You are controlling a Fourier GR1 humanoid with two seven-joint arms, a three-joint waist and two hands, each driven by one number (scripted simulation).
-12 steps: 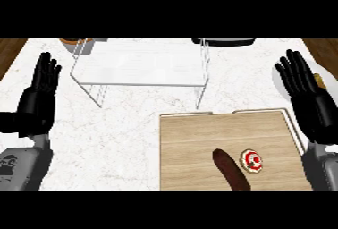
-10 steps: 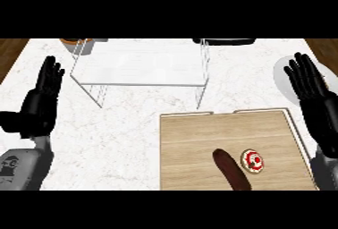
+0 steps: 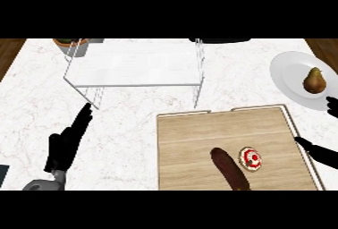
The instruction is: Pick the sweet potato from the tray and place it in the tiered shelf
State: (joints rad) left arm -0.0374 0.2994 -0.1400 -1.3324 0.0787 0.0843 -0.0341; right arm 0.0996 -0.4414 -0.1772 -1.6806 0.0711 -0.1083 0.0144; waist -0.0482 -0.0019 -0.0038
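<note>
The sweet potato (image 3: 229,170), long and dark brown, lies on the wooden tray (image 3: 191,147) near its front edge, beside a small red and white round item (image 3: 251,158). The clear tiered shelf (image 3: 135,67) stands behind the tray at the left. My left hand (image 3: 65,145) is low at the left over the counter, fingers straight, well apart from the tray. Only part of my right hand (image 3: 321,153) shows at the right edge, with its thumb close to the tray's right rim and nothing in it.
A white plate (image 3: 293,69) with a pear (image 3: 314,80) sits at the back right. A potted item (image 3: 69,44) stands behind the shelf at the left, and a dark object (image 3: 221,40) lies at the back edge. The counter is white marble.
Both hands have dropped toward the lower edge. The right hand has moved out to the right edge, uncovering the plate with the pear. The sweet potato has not moved.
</note>
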